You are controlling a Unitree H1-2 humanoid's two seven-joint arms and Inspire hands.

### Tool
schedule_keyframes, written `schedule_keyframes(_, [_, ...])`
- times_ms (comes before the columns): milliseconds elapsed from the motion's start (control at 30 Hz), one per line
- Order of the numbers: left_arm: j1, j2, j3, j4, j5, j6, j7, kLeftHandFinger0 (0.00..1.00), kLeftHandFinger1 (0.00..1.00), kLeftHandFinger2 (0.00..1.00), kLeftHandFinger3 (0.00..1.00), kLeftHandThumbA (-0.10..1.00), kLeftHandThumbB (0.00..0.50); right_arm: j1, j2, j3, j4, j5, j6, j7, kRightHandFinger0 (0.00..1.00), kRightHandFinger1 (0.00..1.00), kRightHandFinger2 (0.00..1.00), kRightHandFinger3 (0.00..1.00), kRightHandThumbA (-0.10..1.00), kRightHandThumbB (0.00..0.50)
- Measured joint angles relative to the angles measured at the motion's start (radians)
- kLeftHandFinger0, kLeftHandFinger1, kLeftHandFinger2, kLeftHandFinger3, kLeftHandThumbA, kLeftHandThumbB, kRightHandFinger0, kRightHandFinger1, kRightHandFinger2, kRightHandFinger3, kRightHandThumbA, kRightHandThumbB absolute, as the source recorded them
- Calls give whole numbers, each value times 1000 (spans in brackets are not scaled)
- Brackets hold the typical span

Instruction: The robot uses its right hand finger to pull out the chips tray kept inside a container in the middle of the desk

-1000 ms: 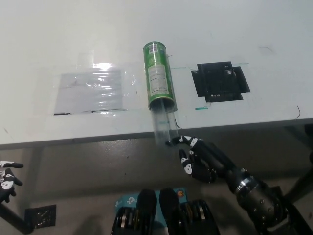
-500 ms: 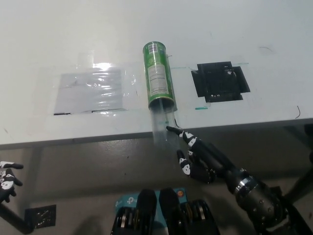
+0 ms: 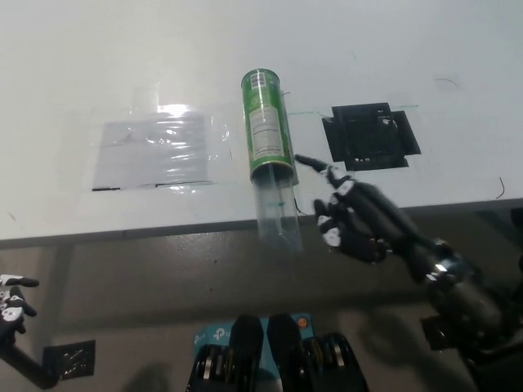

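A green chips can (image 3: 265, 129) lies on its side in the middle of the white desk (image 3: 368, 57), its open mouth toward me. A clear plastic tray (image 3: 276, 208) sticks out of the mouth and reaches past the desk's front edge. My black right hand (image 3: 353, 216) hovers just right of the tray, one finger stretched out toward the can's mouth and the others curled; it touches neither. It holds nothing. My black left hand (image 3: 11, 300) rests at the picture's lower left edge, below the desk, only partly in view.
A clear plastic sheet (image 3: 149, 149) is taped flat on the desk left of the can. A black square patch (image 3: 369, 135) lies on the desk right of the can. The desk's front edge runs across the picture just below the can's mouth.
My right hand has risen from the tray's near end, below the desk edge, up and to the right beside the can's mouth. The tray and can look unmoved. The view shifted slightly.
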Motion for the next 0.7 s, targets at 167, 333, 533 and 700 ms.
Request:
schedule_keyframes(167, [6,-1,1,3,-1,-1,0,228,256,342,519,171,0,49,-56,-72,-143,23,95,29,0,90,1000,1000,-100,232])
schedule_keyframes(333, [6,-1,1,4,-1,-2,0,228,252,331,512,175,0,88,-89,-179,-211,57,161,34,225,105,1000,1000,-100,221])
schedule_keyframes(533, [8,-2,1,4,-1,-3,0,231,252,330,512,167,0,176,-61,-311,-200,108,171,2,366,147,1000,1000,-100,177])
schedule_keyframes(700, [8,-5,0,5,-1,-4,0,222,247,327,507,158,0,251,9,-373,-169,128,173,-37,454,237,1000,1000,-100,165])
